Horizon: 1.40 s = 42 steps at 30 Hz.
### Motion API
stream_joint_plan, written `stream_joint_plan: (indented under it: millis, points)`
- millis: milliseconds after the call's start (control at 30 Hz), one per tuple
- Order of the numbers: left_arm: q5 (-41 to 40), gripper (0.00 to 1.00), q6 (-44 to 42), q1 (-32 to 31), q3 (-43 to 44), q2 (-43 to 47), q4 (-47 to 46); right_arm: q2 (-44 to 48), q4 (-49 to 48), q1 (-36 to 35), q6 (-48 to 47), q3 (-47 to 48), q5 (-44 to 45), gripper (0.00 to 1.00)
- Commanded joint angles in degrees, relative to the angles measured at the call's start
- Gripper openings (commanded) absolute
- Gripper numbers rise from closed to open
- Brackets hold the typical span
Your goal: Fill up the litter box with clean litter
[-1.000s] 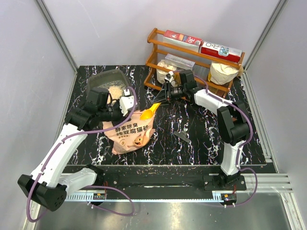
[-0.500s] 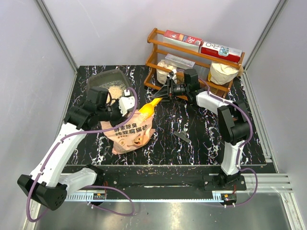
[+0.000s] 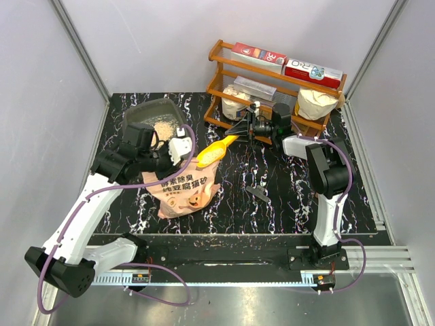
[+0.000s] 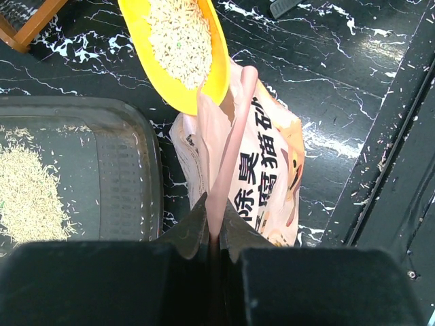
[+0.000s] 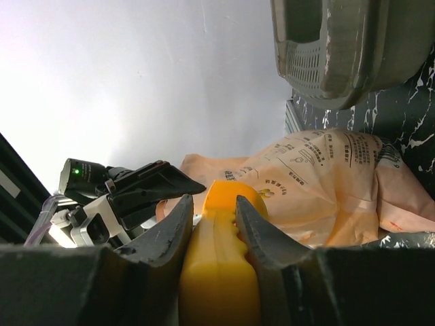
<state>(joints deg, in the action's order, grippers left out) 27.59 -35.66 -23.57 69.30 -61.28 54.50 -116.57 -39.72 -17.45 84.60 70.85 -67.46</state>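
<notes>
Ahead of the left gripper (image 4: 214, 227), a yellow-orange plastic scoop (image 4: 206, 85) carried pale beige granules (image 4: 178, 34) above a pink-orange plastic bag (image 4: 265, 180) with dark characters; leftward sat a dark grey translucent tray (image 4: 129, 176) on white-veined black tabletop (image 4: 326, 75).

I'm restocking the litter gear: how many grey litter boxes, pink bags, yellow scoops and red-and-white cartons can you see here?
Litter box: 1
Pink bag: 1
Yellow scoop: 1
Red-and-white cartons on top of the wooden rack: 2
Total: 5
</notes>
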Motion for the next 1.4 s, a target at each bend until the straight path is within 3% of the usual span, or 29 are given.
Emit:
stream_joint_plan:
  millis: [0,233,367,567,667,933,1067,1200,1367]
  points:
    - [-0.3,0.0,-1.5,0.1,4.1,1.2,-1.9,0.0,-4.0,0.2,0.0,0.3,-1.4,0.0]
    - [-1.0,0.0,-2.9,0.2,2.2,3.4,-1.2,3.4,3.2,1.7,-4.8,5.3,-2.0,0.0]
    - [-0.1,0.0,-5.8,0.1,0.4,4.9,0.2,5.6,15.1,2.2,-12.3,9.6,-0.4,0.0]
    - [1.1,0.0,-10.0,-0.3,-5.3,8.8,1.2,2.3,33.1,1.5,-22.9,25.4,7.7,0.0]
    - [0.8,0.0,-11.1,-0.3,-7.3,9.9,1.2,-1.7,36.0,0.4,-25.2,33.4,11.2,0.0]
    - [0.7,0.0,-11.9,-0.3,-7.5,11.1,3.1,-10.1,47.0,-7.6,-32.9,49.7,30.3,0.0]
    - [0.5,0.0,-11.9,-0.2,-8.0,12.0,3.0,-16.7,53.2,-11.2,-38.4,65.1,41.3,0.0]
    - [0.6,0.0,-11.9,0.3,-8.7,13.1,2.9,-23.4,54.4,-14.5,-43.9,74.7,56.3,0.0]
    - [1.2,0.0,-11.2,0.6,-9.4,14.9,2.8,-29.5,52.0,-17.5,-53.4,83.4,64.1,0.0]
